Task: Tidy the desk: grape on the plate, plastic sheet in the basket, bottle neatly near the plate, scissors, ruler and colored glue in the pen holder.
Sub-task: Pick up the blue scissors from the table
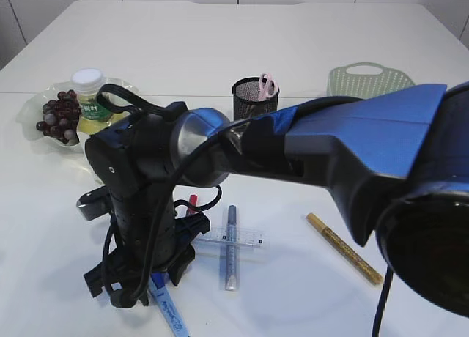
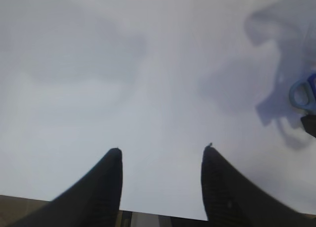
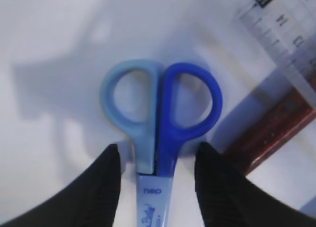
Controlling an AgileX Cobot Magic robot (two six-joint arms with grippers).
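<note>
Scissors (image 3: 158, 138) lie flat on your desk (image 1: 293, 58), handles between the right claw (image 3: 157, 160)'s half-open jaws, ungripped, poised to close; your left claw (image 2: 162, 155) hovers open, empty.

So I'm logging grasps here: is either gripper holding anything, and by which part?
Nothing is held. The right gripper is open astride the scissors just below the handle loops, jaws apart from them. The left gripper is open over bare table.
</note>
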